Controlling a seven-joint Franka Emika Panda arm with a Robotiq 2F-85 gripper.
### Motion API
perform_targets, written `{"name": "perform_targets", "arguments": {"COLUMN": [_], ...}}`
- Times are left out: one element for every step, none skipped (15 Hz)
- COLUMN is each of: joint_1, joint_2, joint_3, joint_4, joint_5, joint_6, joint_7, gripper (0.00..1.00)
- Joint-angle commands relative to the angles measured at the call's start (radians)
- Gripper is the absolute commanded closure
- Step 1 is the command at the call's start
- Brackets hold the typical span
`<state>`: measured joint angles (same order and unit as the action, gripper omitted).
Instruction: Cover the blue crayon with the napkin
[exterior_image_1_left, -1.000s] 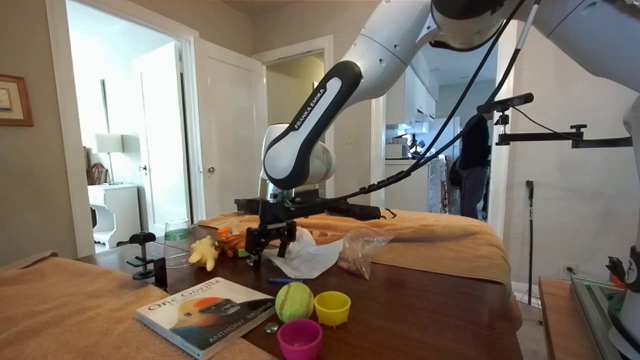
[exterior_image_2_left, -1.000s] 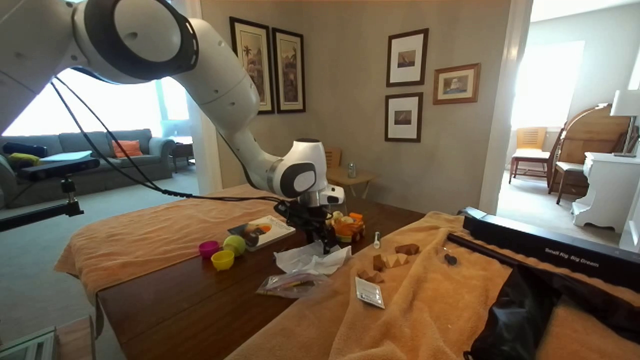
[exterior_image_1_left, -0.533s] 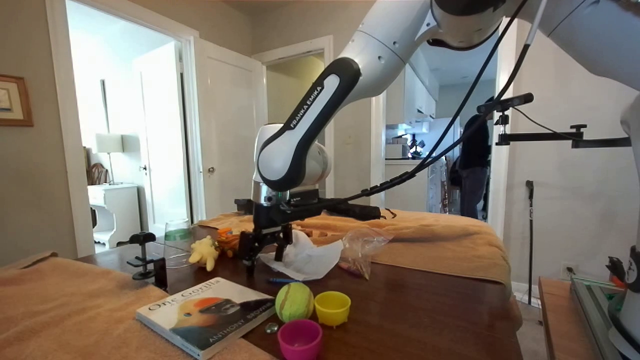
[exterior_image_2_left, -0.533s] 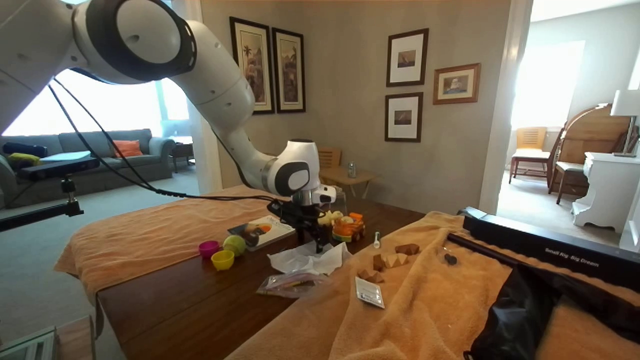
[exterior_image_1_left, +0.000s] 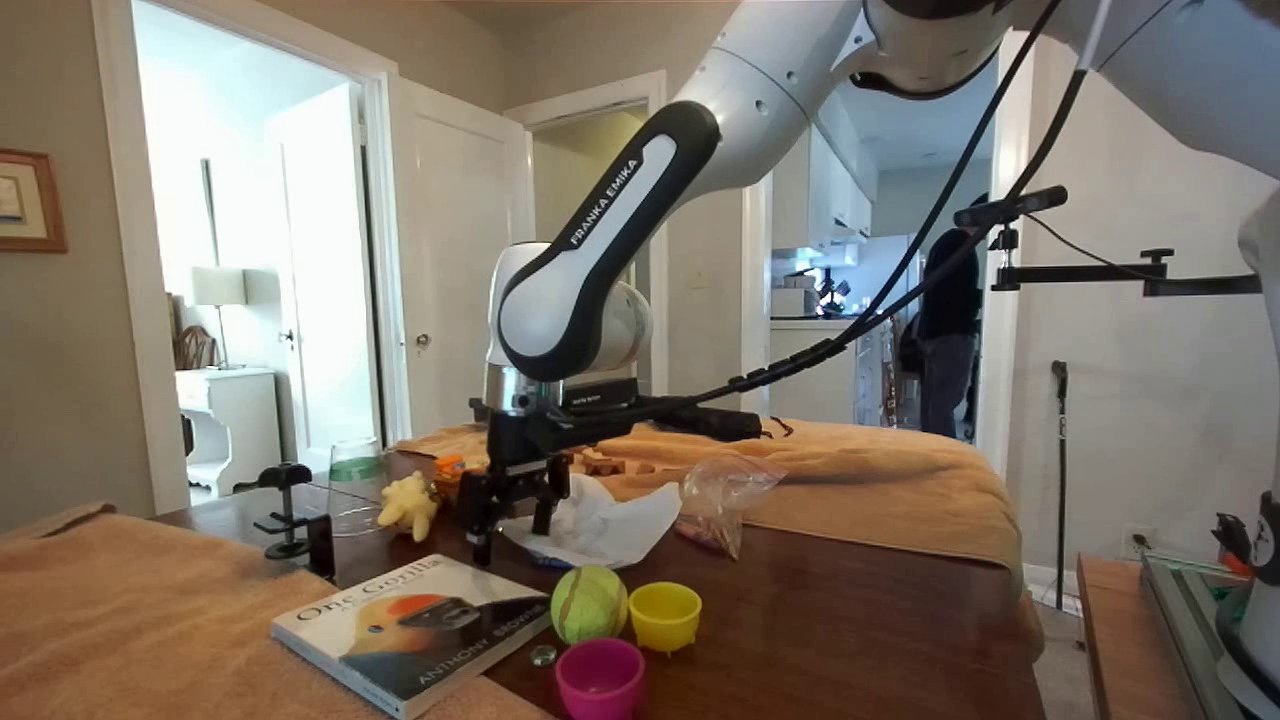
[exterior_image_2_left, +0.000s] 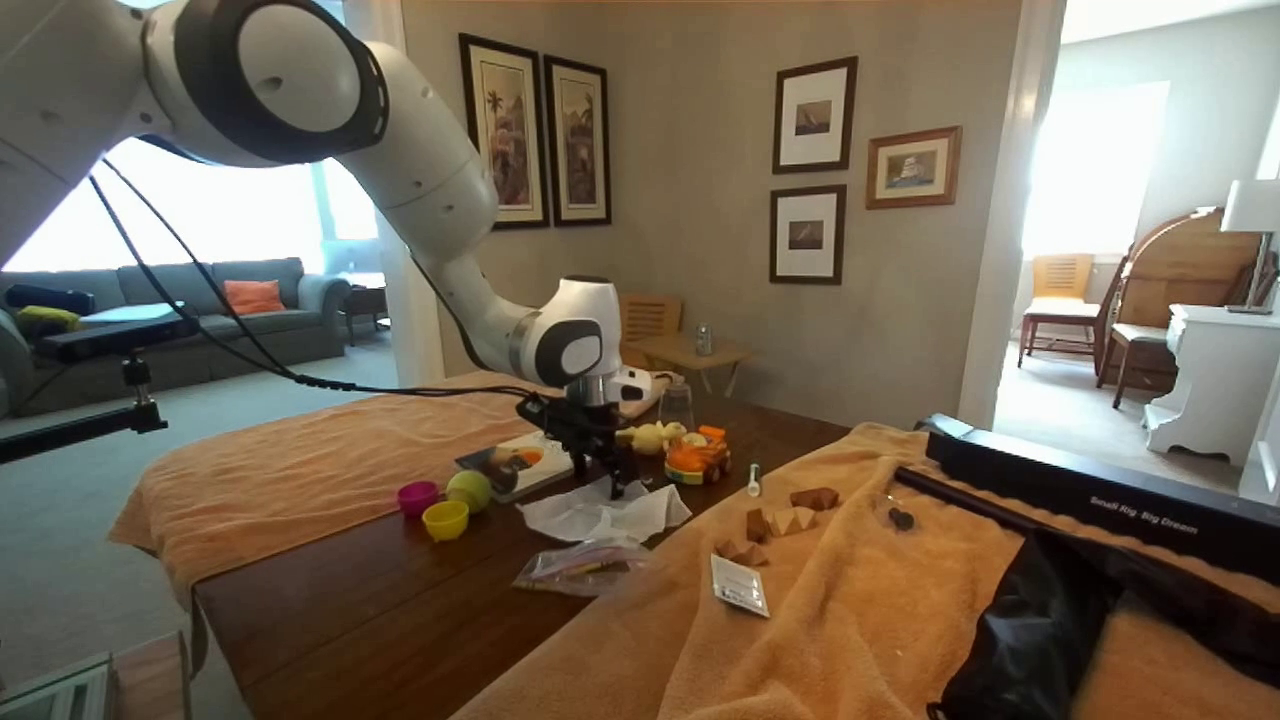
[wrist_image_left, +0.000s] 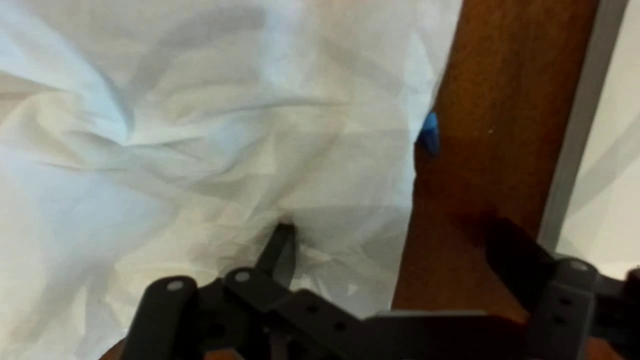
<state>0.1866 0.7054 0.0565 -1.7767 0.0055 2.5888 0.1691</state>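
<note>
Gripper (wrist_image_left: 393, 227): jaws spread, nothing clamped between; one finger (wrist_image_left: 282, 255) seemingly pressing the napkin (wrist_image_left: 225, 150), the other over table (wrist_image_left: 475, 175) near the book (wrist_image_left: 607, 210); crayon (wrist_image_left: 430, 134), blue: a tip showing at the napkin's edge, the remainder presumably beneath; covering, by judgement, nearly done; likely hazards: napkin rucking under the finger instead of sliding, or the crayon rolling ahead of the edge; overlong travel driving the other finger into the book; on lifting, a snagged napkin drawn back off.
</note>
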Motion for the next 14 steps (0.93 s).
{"name": "perform_targets", "arguments": {"joint_1": [0.019, 0.028, 0.041, 0.053, 0.069, 0.085, 0.104, 0.12, 0.134, 0.142, 0.145, 0.136, 0.119, 0.103], "joint_2": [-0.025, -0.044, -0.069, -0.1, -0.131, -0.165, -0.199, -0.227, -0.256, -0.281, -0.304, -0.317, -0.327, -0.333], "joint_3": [-0.007, -0.017, -0.034, -0.049, -0.07, -0.094, -0.124, -0.152, -0.177, -0.195, -0.208, -0.208, -0.197, -0.185], "joint_4": [-0.028, -0.045, -0.072, -0.1, -0.128, -0.157, -0.187, -0.214, -0.238, -0.26, -0.28, -0.295, -0.3, -0.308], "joint_5": [-0.018, -0.026, -0.04, -0.055, -0.072, -0.093, -0.121, -0.151, -0.184, -0.211, -0.232, -0.238, -0.228, -0.213], "joint_6": [-0.002, -0.001, 0.018, 0.023, 0.018, 0.011, 0.01, 0.014, 0.012, 0.012, 0.013, 0.029, 0.012, 0.018], "joint_7": [-0.005, 0.007, 0.021, 0.033, 0.052, 0.077, 0.112, 0.149, 0.183, 0.216, 0.248, 0.265, 0.264, 0.26], "gripper": [0.0, 0.0, 0.0, 0.0, 0.0, 0.0, 0.0, 0.0, 0.0, 0.0, 0.0, 0.0, 0.0, 0.25]}}
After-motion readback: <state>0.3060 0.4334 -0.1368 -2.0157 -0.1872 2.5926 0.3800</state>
